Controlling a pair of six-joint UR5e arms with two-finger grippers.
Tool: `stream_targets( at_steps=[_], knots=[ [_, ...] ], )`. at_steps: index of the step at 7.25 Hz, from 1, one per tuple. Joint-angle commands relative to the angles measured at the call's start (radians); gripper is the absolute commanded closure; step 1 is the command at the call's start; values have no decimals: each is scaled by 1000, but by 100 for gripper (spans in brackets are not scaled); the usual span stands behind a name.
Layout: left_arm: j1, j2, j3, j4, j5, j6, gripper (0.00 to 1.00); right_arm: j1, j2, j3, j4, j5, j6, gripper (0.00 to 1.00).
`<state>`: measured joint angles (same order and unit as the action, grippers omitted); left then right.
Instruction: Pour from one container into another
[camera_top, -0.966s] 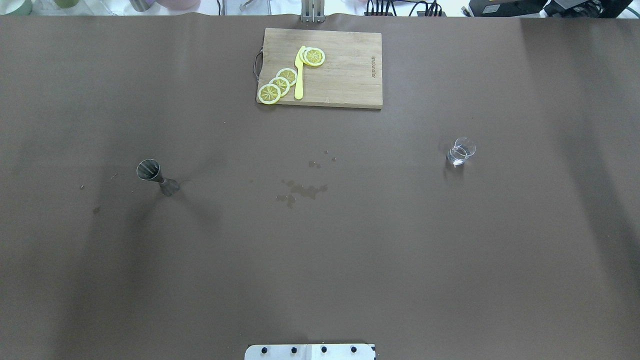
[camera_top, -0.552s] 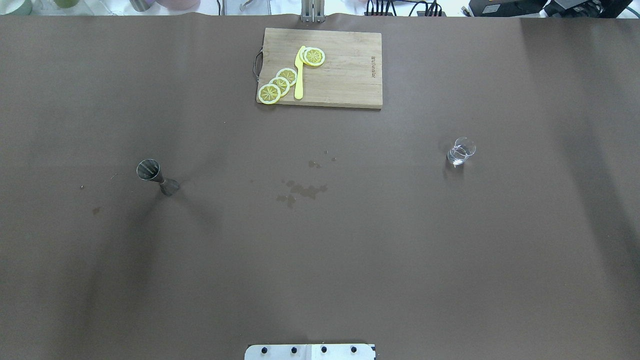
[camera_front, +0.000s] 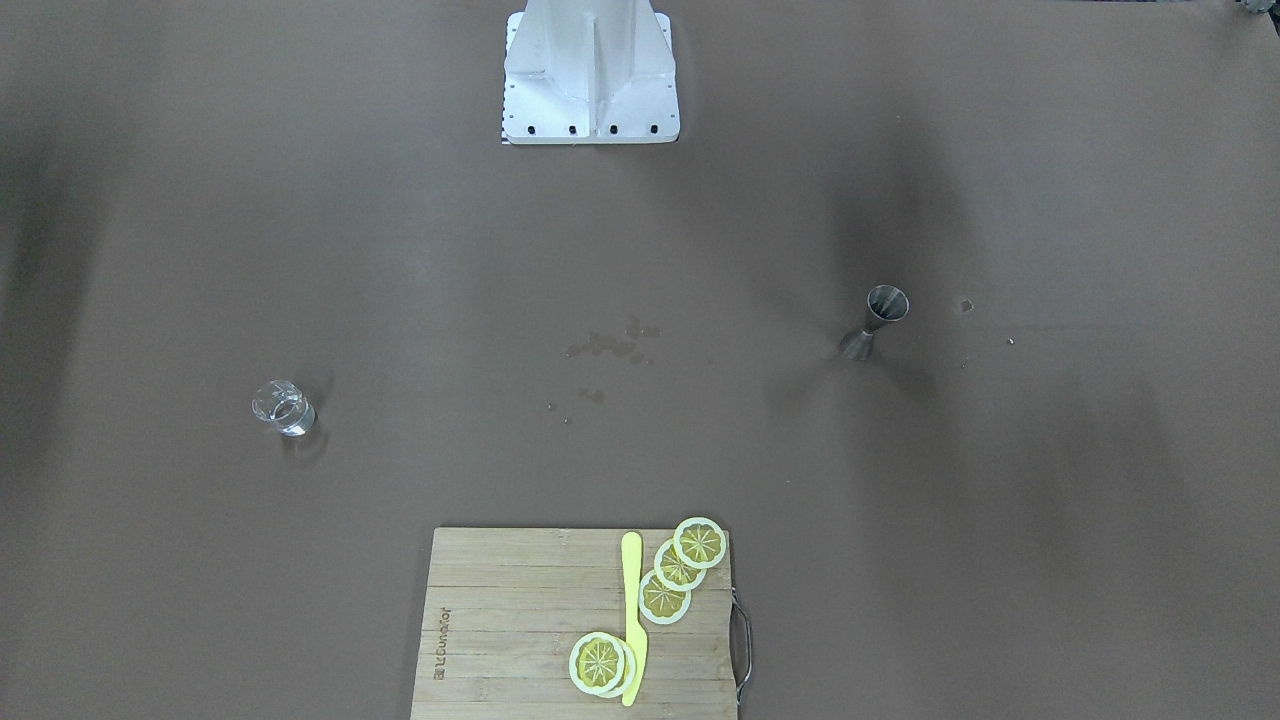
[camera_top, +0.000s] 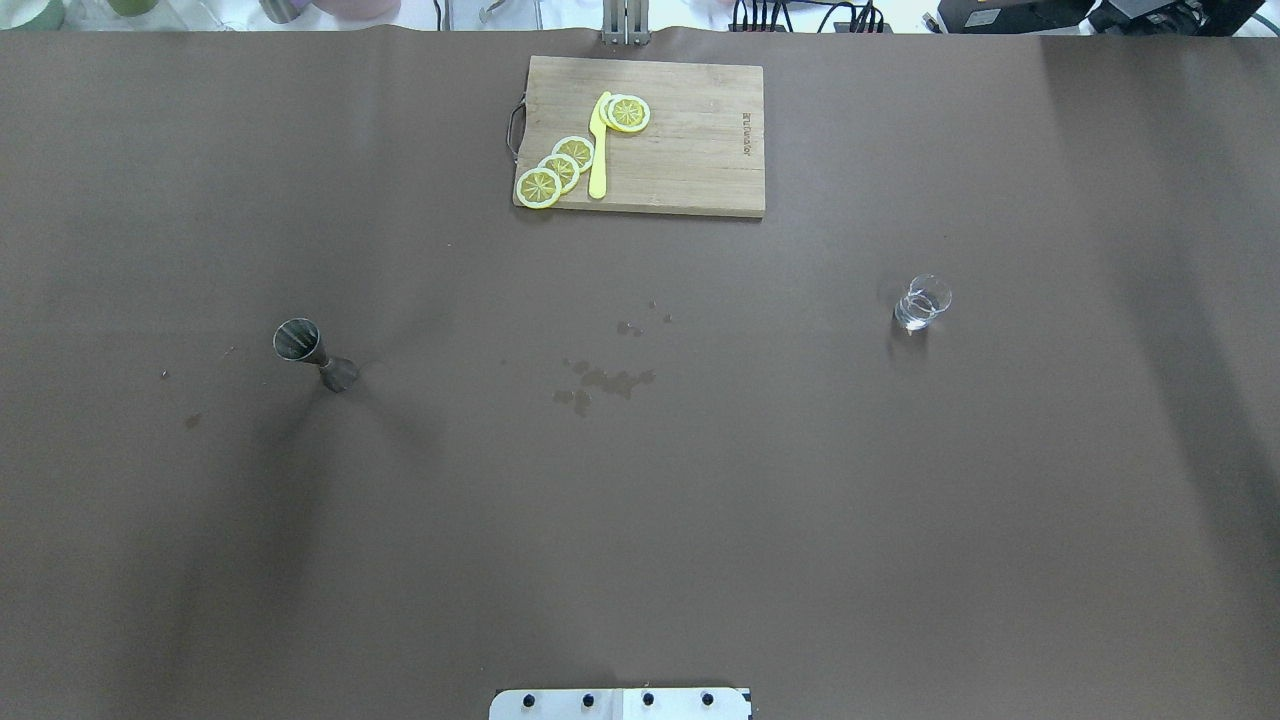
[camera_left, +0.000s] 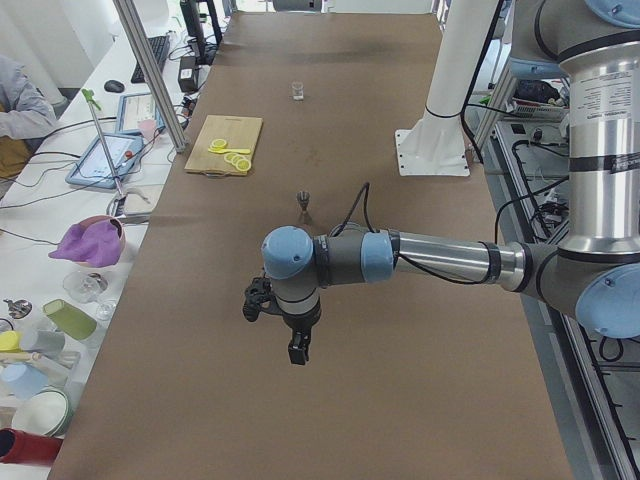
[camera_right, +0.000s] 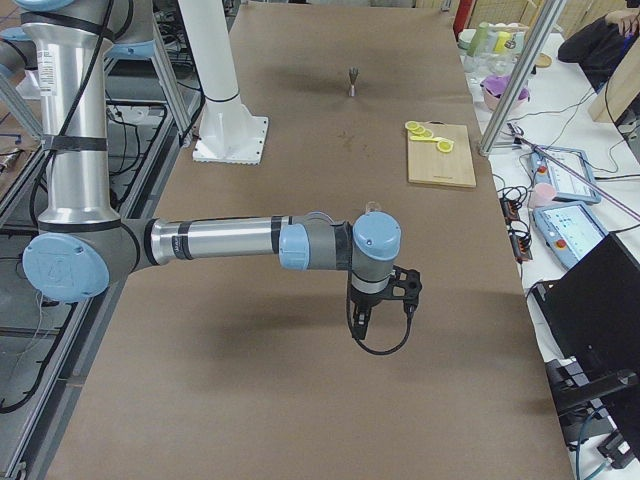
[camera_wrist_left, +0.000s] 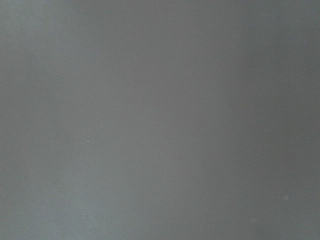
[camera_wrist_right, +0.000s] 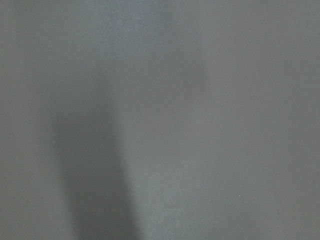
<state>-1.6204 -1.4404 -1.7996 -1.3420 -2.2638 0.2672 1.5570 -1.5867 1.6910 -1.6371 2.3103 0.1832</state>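
A small metal jigger (camera_top: 300, 345) stands upright on the brown table, on my left side; it also shows in the front view as the jigger (camera_front: 880, 315). A small clear glass (camera_top: 922, 303) holding a little clear liquid stands on my right side. My left gripper (camera_left: 298, 350) hangs above the table well short of the jigger (camera_left: 303, 203), and I cannot tell whether it is open or shut. My right gripper (camera_right: 358, 322) hangs near the table's right end, and its state is likewise unclear. Both wrist views show only bare table surface.
A wooden cutting board (camera_top: 690, 150) lies at the far middle edge, carrying several lemon slices (camera_top: 560, 168) and a yellow knife (camera_top: 599, 150). Wet stains (camera_top: 605, 380) mark the table's middle. The robot's base plate (camera_top: 620, 703) sits at the near edge.
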Motion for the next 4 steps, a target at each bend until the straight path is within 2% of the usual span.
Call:
stream_targets(
  at_steps=[1,4],
  knots=[
    [-12,26,-4,0,20,15,2,0,-1,-2,-1,10,1,0],
    [-10,11,17,21,10,17,2,0,1,-5,-3,18,1,0]
  ],
)
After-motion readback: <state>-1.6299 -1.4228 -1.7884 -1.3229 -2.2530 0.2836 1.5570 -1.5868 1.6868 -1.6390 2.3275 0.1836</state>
